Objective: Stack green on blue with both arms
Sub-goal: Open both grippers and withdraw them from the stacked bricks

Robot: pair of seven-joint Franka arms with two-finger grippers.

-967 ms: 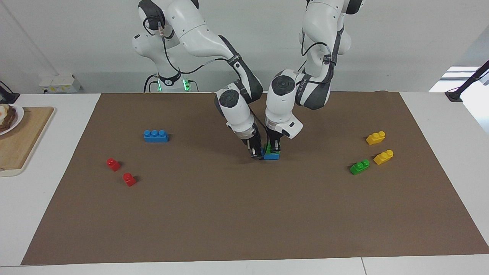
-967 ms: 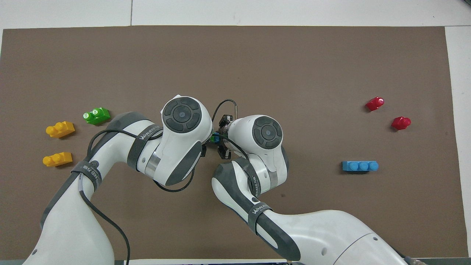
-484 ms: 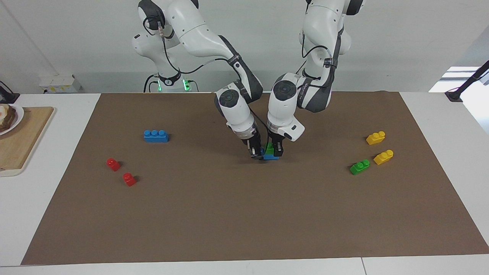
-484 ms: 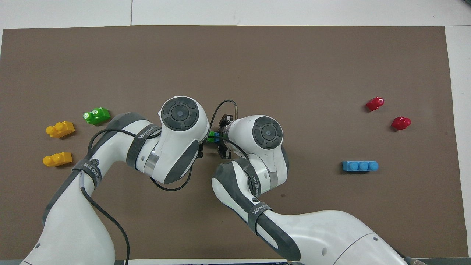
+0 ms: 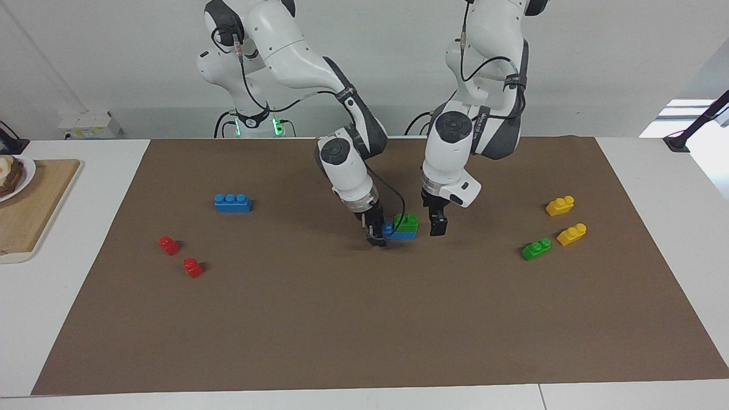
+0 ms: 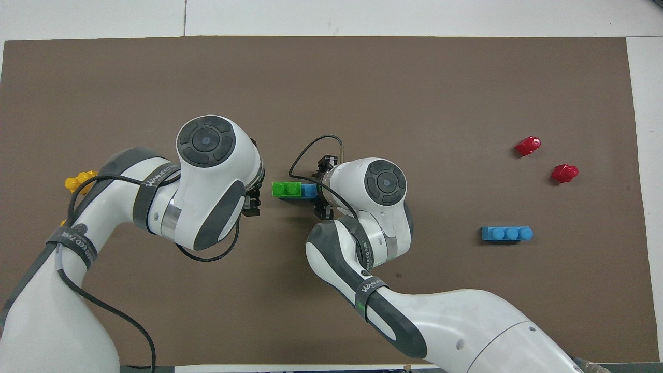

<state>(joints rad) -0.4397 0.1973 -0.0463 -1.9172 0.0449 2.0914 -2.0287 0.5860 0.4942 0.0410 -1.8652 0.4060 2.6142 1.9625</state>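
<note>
A green brick (image 5: 406, 222) sits on top of a blue brick (image 5: 393, 233) at the middle of the brown mat (image 5: 364, 319). The green brick covers the end of the blue one toward the left arm. My right gripper (image 5: 374, 234) is letting go of the blue brick's other end, low at the mat. My left gripper (image 5: 437, 225) is open and empty, apart from the stack, toward the left arm's end. The overhead view shows the green brick (image 6: 286, 189), the blue brick (image 6: 309, 191), the right gripper (image 6: 322, 194) and the left gripper (image 6: 252, 199).
A second blue brick (image 5: 232, 203) and two red bricks (image 5: 168, 245) (image 5: 192, 267) lie toward the right arm's end. A second green brick (image 5: 536, 249) and two yellow bricks (image 5: 560, 205) (image 5: 571, 234) lie toward the left arm's end. A wooden board (image 5: 28, 216) lies off the mat.
My left gripper has let go of the green brick and moved away toward the left arm's end. The green brick now stands free on the blue one. The right gripper has begun to let go of the blue brick.
</note>
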